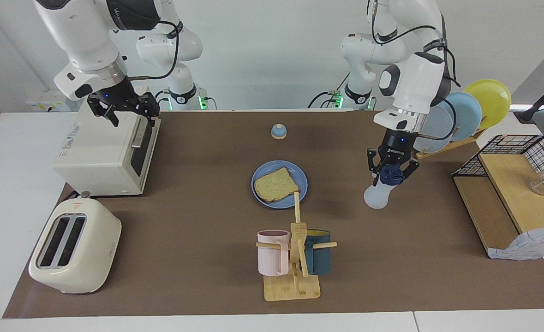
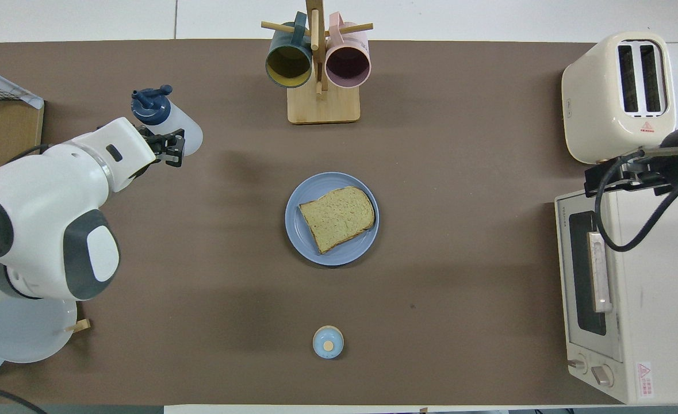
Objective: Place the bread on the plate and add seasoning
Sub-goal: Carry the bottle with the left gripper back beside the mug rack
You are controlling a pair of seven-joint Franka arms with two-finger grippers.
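1. Brown mat, facing view: bread already lies on blue plate mid-table; seasoning not yet added.
2. Left gripper is closed on the seasoning bottle by its neck, aloft and tilted, over the mat toward the left arm's end.
3. Right gripper waits above the toaster oven, fingers spread, empty.
4. Overhead view: seasoning bottle is well apart from the plate; setting it down on the mat likely comes next.

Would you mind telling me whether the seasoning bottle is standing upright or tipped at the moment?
Tipped. The seasoning bottle hangs slanted in the left gripper, its navy cap pointing sideways rather than straight up.
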